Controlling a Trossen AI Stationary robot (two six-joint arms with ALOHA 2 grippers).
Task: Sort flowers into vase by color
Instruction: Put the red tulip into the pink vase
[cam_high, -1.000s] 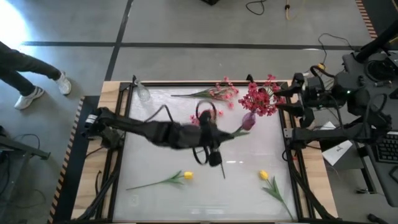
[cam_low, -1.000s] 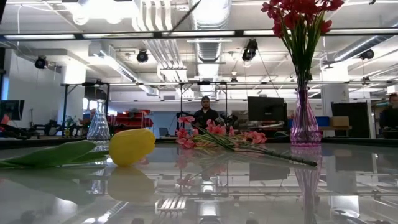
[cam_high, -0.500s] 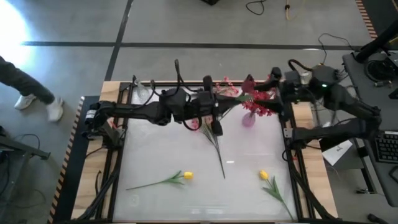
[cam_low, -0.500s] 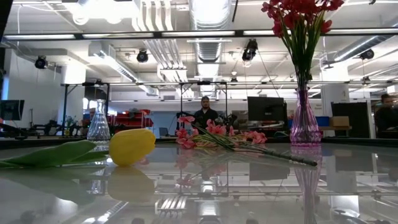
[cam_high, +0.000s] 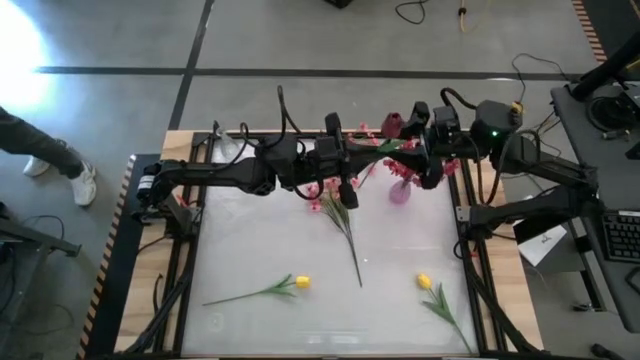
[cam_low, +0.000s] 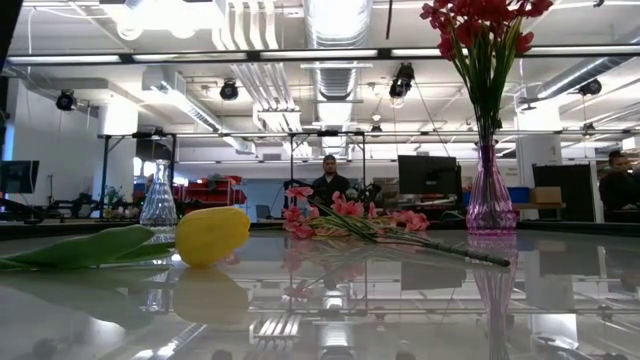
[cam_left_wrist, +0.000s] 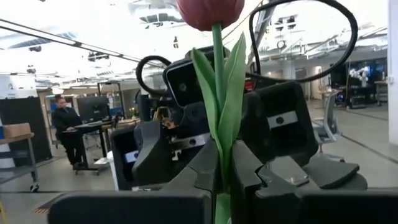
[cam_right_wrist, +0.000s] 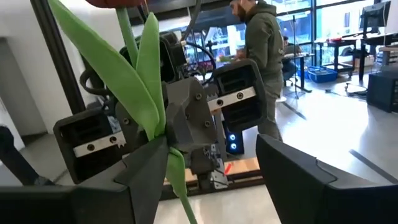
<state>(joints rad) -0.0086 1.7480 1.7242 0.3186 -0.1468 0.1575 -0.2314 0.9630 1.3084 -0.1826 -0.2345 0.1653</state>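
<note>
maroon flower (cam_left_wrist: 214, 93) is pinched by left gripper (cam_left_wrist: 225, 177) | right gripper (cam_right_wrist: 208, 171) is spread around it | red flowers (cam_low: 482, 30) are kept in pink vase (cam_low: 490, 200)

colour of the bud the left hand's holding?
Dark maroon bud, clearest in the left wrist view.

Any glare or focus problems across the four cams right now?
High view: bright blowout at the top-left floor corner. Low view: glossy table mirrors the pink vase and ceiling lights; the near yellow tulip is soft. Left wrist view: maroon bud against blown-out ceiling. Right wrist view: near leaves soft.
</note>
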